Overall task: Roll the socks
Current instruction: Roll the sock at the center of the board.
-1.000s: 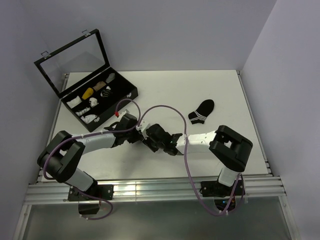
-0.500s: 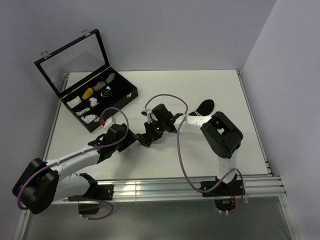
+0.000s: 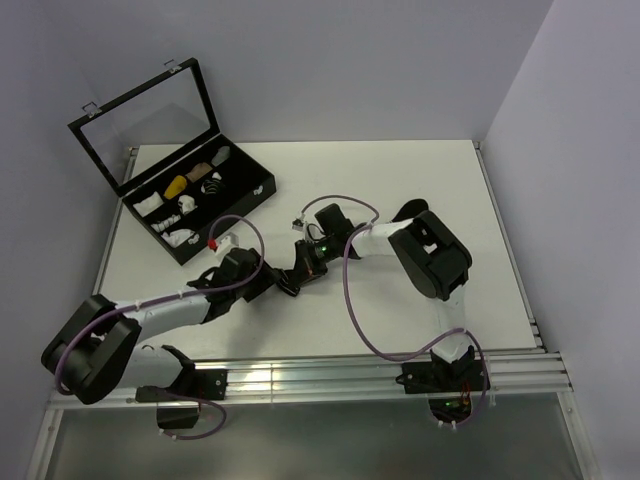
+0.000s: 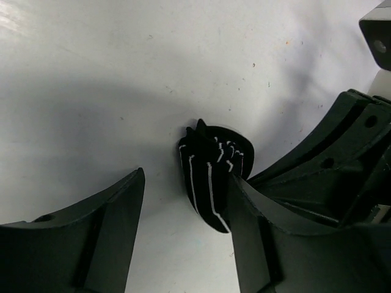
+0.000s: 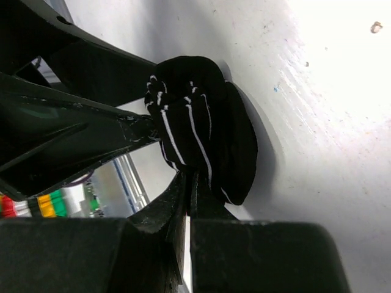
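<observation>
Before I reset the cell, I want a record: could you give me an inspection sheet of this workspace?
Surface: white table, few specks.
Job's things: rolled sock between the grippers; second sock partly behind the right arm.
Clutter: open black case holding small bundles.
Grippers: left gripper open around the roll; right gripper shut at its edge.
Cables: purple cables loop over the table.
Surroundings: lilac walls; metal rails along the table's front edge; coloured items beyond the table.
</observation>
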Controlling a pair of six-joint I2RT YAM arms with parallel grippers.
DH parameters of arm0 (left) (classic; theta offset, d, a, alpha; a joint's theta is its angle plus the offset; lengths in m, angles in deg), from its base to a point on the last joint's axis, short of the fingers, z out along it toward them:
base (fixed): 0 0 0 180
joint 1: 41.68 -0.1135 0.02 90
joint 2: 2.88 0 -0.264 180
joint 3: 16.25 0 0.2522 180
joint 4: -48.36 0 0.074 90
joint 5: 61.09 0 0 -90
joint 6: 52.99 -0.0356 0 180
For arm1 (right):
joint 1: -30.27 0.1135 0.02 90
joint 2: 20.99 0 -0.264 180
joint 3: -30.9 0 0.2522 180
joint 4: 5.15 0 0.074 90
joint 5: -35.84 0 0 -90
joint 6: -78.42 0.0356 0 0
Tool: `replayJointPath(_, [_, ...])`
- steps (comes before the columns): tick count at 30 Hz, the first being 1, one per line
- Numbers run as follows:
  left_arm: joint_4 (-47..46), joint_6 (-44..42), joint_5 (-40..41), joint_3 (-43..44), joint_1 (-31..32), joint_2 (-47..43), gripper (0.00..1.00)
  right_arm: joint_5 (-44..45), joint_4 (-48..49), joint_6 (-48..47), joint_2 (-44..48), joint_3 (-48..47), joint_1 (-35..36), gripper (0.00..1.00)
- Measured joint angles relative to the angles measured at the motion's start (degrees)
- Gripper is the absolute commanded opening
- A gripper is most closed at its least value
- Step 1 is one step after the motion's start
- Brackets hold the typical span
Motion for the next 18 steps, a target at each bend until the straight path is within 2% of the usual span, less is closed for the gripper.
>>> replayJointPath(7, [-2.54, 0.0, -0.07, 1.7, 0.11, 3.96, 0.56, -2.71, 1.16, 1.84, -1.38, 0.0, -1.05, 0.0])
replayJointPath(10, [-3.34, 0.09, -0.22, 2.4, 0.11, 5.44, 0.51, -3.41, 1.66, 2.58, -1.81, 0.0, -1.27, 0.02])
replayJointPath(13, [-4.0, 0.22, -0.37, 2.86, 0.11, 6.71, 0.41, -3.43, 1.88, 2.75, -1.86, 0.04, -1.33, 0.08])
replayJointPath(14, [-4.24, 0.57, -0.48, 2.99, 0.11, 7.26, 0.35, -3.28, 2.23, 2.75, -1.84, 0.22, -1.33, 0.13])
replayJointPath(18, [-4.22, 0.79, -0.94, 4.15, 0.11, 8.37, 0.21, 0.42, 3.52, 1.64, 1.55, 2.93, -1.07, 0.29])
